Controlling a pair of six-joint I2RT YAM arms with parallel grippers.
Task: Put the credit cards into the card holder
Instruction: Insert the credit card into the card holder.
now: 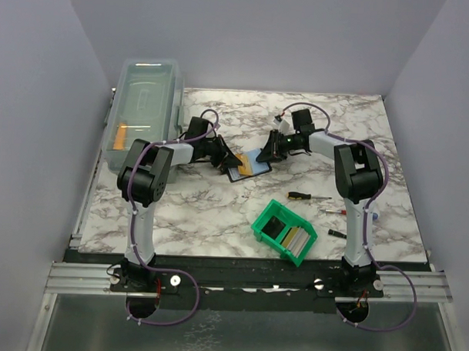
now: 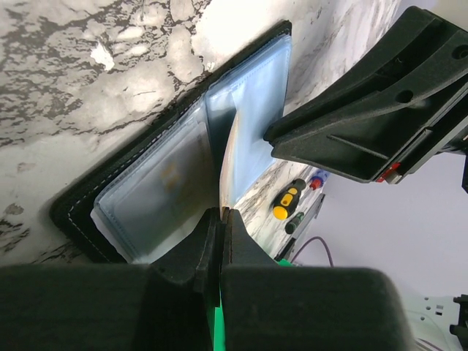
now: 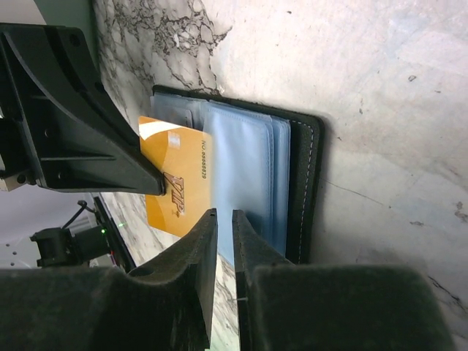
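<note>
The card holder (image 1: 254,158) (image 2: 146,190) (image 3: 300,183) lies open mid-table, black rim around blue-grey sleeves. An orange credit card (image 1: 245,167) (image 3: 175,186) stands on edge over its middle and appears as a thin line (image 2: 228,161) in the left wrist view. My left gripper (image 1: 229,158) (image 2: 221,212) is shut on that card's edge. My right gripper (image 1: 268,150) (image 3: 224,213) comes from the other side, jaws a narrow gap apart, tips at the blue-grey sleeve beside the card. More credit cards (image 1: 292,237), dark and cream, stand in the green bin (image 1: 264,213).
A clear lidded box (image 1: 144,111) stands at the back left. Screwdrivers (image 1: 307,196) (image 2: 287,201) lie to the right of the green bin, near the right arm's base. The two grippers nearly meet over the card holder.
</note>
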